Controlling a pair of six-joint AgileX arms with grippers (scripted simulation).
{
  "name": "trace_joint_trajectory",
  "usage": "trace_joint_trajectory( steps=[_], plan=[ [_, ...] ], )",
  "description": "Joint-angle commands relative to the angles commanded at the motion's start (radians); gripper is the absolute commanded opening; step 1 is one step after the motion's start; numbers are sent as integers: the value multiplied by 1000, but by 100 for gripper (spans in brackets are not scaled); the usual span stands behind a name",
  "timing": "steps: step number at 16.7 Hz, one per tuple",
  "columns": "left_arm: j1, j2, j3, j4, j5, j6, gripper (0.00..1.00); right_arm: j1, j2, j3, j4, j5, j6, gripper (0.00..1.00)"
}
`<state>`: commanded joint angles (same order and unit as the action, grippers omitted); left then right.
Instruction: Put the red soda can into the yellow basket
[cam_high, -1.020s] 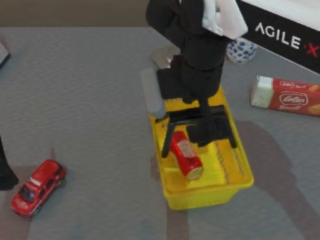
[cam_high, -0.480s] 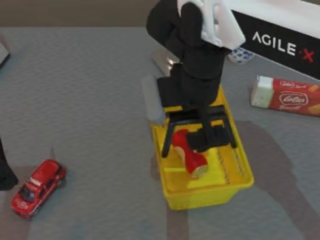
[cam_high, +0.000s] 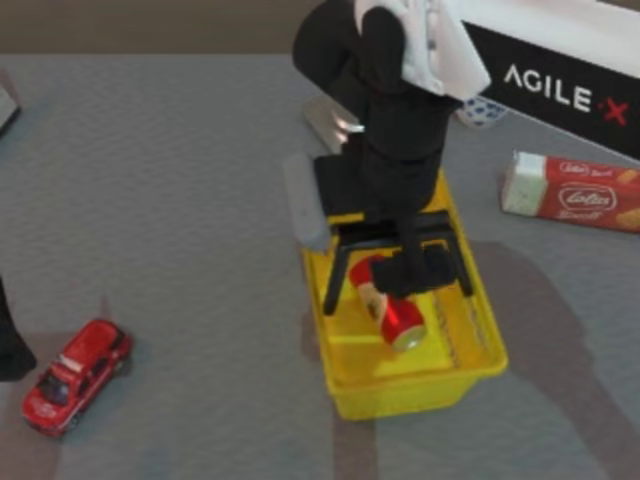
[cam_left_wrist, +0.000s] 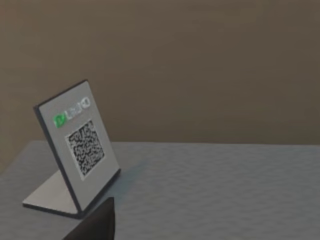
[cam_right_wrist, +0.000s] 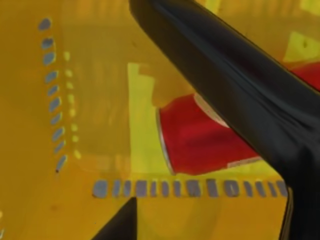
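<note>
The red soda can (cam_high: 393, 306) lies on its side on the floor of the yellow basket (cam_high: 420, 385), silver end toward the front wall. My right gripper (cam_high: 405, 272) hangs over the basket between its black handles (cam_high: 345, 240), open, with nothing in it. In the right wrist view the red soda can (cam_right_wrist: 200, 137) rests on the yellow basket floor (cam_right_wrist: 90, 115) beyond one dark fingertip (cam_right_wrist: 122, 222), partly hidden by a black handle (cam_right_wrist: 235, 80). My left arm (cam_high: 10, 350) stays parked at the table's left edge, gripper open.
A red toy car (cam_high: 75, 375) sits at front left. A red-and-white biscuit box (cam_high: 572, 192) lies at right, and a blue-patterned cup (cam_high: 482, 112) at the back. A grey part of my right arm hangs beside the basket. A QR-code stand (cam_left_wrist: 77, 145) faces the left wrist.
The can has rolled toward the right inside the basket and turned, its silver end now farther right. The right arm has shifted slightly; the left arm has not moved.
</note>
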<state>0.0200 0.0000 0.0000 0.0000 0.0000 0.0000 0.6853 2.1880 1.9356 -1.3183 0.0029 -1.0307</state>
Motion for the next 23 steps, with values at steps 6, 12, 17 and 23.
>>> trace_joint_trajectory(
  steps=[6,12,17,23],
  plan=[
    [0,0,0,0,0,0,100,0,0,0,0,0,0,25],
    [0,0,0,0,0,0,100,0,0,0,0,0,0,0],
    [0,0,0,0,0,0,100,0,0,0,0,0,0,0],
    [0,0,0,0,0,0,100,0,0,0,0,0,0,0]
  ],
)
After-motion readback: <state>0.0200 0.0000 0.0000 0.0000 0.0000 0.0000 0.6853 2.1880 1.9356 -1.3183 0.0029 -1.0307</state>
